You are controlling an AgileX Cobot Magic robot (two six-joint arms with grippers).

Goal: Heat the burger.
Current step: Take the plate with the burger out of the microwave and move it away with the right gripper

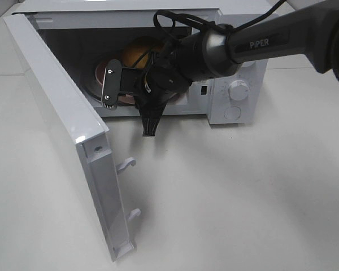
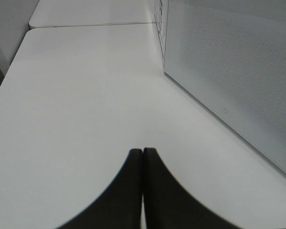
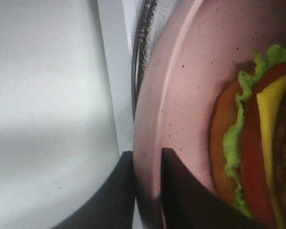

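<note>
Pink plate (image 3: 181, 95) in right claw (image 3: 148, 191)

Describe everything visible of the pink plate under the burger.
The pink plate is round, pale pink with fine dark speckles and a raised rim, and looks ceramic. It sits inside the open microwave, over a ribbed glass turntable. The burger rests on it, well inside the rim. The right gripper pinches its rim, one finger on each face. In the high view the arm hides most of it.
</note>
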